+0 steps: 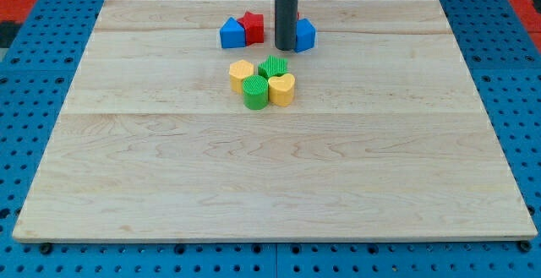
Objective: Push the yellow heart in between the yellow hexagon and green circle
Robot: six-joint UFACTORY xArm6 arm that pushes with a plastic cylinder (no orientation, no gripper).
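My tip (286,48) stands behind the yellow heart (282,89), which touches the green circle (254,93).

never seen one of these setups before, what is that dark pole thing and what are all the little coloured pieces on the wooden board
There is one picture, from a single camera looking down at an angle onto a wooden board that lies on a blue perforated base.

The dark pole is the end of a robot arm. It has no hand and holds nothing; it only slides its lower end, my tip, across the board to push blocks.

My tip stands near the view's top, among a back group: a blue block, a red star and another blue block right beside the rod.

Just below is a tight cluster of four: the yellow hexagon, a green star-like block, the green circle and the yellow heart. My tip is not touching any of these four.
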